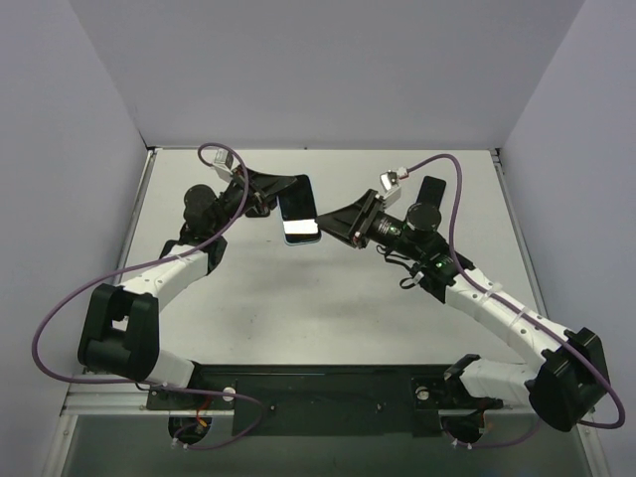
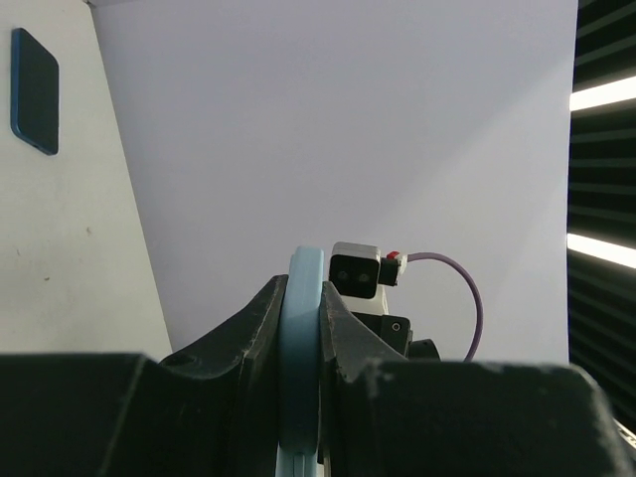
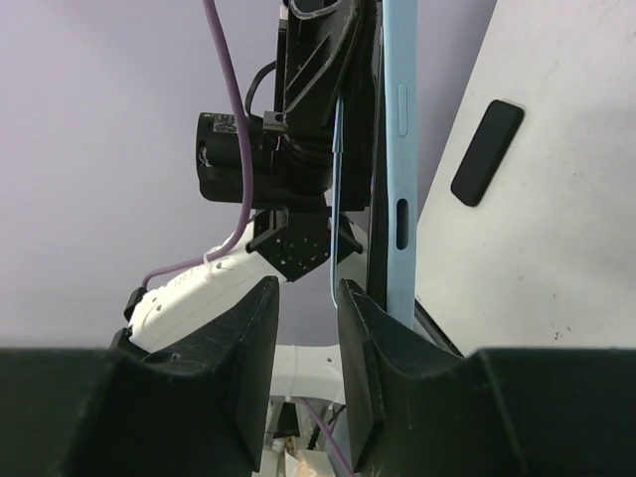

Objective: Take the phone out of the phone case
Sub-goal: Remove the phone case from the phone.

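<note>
The phone (image 1: 296, 207), dark screen up, sits in a light blue phone case (image 2: 301, 368) and is held in the air above the middle of the table. My left gripper (image 1: 281, 205) is shut on the case's left edge; the case fills the space between its fingers in the left wrist view. My right gripper (image 1: 328, 227) is at the phone's right side. In the right wrist view it (image 3: 308, 290) stands open with nothing between its fingers. The case edge (image 3: 399, 179) and the dark phone edge (image 3: 378, 199) run down to its right finger (image 3: 358, 328).
A dark flat rectangular item (image 1: 430, 189) lies on the white table (image 1: 328, 318) at the back right, behind the right arm. Purple cables loop over both arms. Grey walls enclose the table on three sides.
</note>
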`<state>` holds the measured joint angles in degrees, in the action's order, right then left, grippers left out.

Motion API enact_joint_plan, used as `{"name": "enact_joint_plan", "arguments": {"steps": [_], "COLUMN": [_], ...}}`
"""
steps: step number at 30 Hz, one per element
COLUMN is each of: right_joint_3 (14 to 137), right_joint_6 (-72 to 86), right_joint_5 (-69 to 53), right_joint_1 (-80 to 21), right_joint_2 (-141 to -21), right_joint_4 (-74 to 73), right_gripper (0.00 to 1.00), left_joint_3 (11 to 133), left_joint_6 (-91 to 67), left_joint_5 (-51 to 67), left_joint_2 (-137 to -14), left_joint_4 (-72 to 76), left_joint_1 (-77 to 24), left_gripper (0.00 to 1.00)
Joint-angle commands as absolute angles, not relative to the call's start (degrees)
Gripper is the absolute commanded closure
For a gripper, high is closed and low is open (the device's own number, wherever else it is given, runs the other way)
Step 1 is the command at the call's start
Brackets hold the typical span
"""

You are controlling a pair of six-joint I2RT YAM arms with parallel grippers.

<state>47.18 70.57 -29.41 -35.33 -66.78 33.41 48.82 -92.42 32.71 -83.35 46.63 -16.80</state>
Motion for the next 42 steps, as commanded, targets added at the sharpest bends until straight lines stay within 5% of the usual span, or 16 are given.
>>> {"name": "enact_joint_plan", "arguments": {"steps": [1, 9, 42], "right_joint_3": [48.25, 46.85, 44.82], "right_joint_6": [72.86, 69.44, 73.04], "right_joint_5": [-29.09, -28.04, -29.97], "right_joint_1": [-35.68, -36.21, -37.88], "right_joint_2": [-66.1, -64.07, -68.73], "right_joint_4": [39.91, 34.28, 41.31], "right_gripper": [0.74, 0.65, 0.62], "left_joint_3": [51.86, 52.03, 52.12], "left_joint_6": [-93.16, -93.6, -100.27], "left_joint_5": [31.29, 30.59, 29.36], "left_joint_2": [-80.86, -80.42, -82.17], "left_joint_4": [50.27, 50.71, 57.65], "left_joint_1": [-16.96, -16.96, -19.24], "left_gripper": [1.0, 1.0, 1.0]}}
